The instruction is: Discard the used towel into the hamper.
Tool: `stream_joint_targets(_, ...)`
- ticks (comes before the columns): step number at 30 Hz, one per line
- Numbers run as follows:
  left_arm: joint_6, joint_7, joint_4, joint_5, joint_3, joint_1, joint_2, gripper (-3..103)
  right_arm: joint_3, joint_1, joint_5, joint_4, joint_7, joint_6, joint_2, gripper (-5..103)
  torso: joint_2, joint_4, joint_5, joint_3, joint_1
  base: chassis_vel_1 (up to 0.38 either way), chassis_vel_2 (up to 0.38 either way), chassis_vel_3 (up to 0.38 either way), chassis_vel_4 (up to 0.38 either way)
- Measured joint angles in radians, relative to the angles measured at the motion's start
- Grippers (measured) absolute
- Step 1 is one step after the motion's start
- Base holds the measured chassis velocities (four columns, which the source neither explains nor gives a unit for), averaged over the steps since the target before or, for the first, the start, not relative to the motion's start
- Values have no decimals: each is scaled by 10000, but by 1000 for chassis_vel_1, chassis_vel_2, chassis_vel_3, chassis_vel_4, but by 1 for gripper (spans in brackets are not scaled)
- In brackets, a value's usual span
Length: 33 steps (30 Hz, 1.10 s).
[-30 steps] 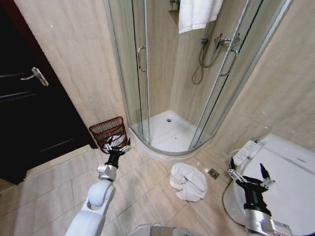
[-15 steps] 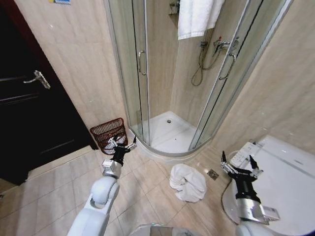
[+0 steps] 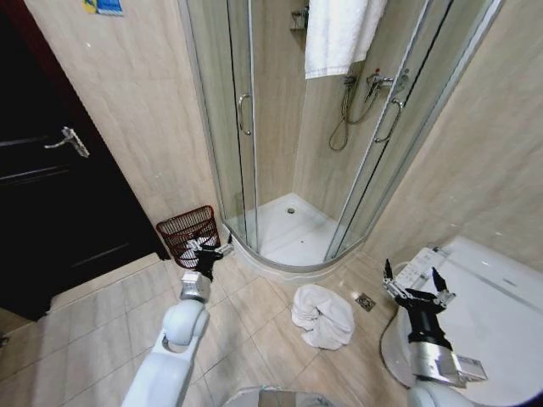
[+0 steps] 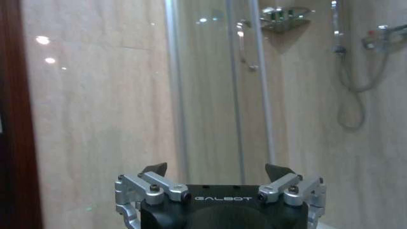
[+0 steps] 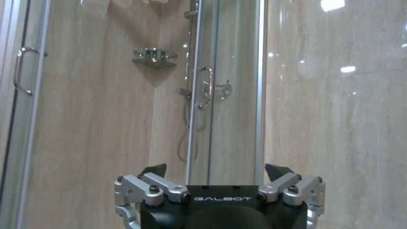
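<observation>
Towel (image 3: 322, 315) first: we are seeing it lying crumpled and white on the tiled floor (image 3: 102, 339), near us and slightly right of centre, touching neither gripper. To its right our right gripper (image 3: 412, 286) is hovering beside the toilet (image 3: 492, 314), its fingers spread wide with nothing between them. On the left, farther out, our left gripper (image 3: 204, 249) is reaching forward, fingers likewise wide apart and empty, its tips lying over the hamper (image 3: 185, 230) in the head view. That reddish-brown hamper is standing against the far wall, between the dark door (image 3: 51, 203) and the glass shower stall (image 3: 288, 170). Farther still, another white towel (image 3: 339, 34) is hanging inside the stall.
</observation>
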<state>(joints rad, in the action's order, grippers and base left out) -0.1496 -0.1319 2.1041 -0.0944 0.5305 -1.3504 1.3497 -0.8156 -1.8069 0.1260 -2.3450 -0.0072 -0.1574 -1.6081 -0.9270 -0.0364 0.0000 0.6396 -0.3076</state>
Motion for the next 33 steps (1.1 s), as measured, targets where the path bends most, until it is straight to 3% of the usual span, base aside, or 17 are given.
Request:
stream_joint_targets(10, -221, 138, 309, -108, 588, -262, 61, 100, 382, 377, 156, -113, -177, 501, 0, 100, -511, -1, -1, 287, -225, 0, 0, 0, 0)
stream_joint_targets(33, 68, 374, 492, -89, 188, -493, 43, 100, 348, 132, -132, -618, -150, 497, 0, 100, -1597, -1, -1, 885, -709, 0, 0, 0, 0)
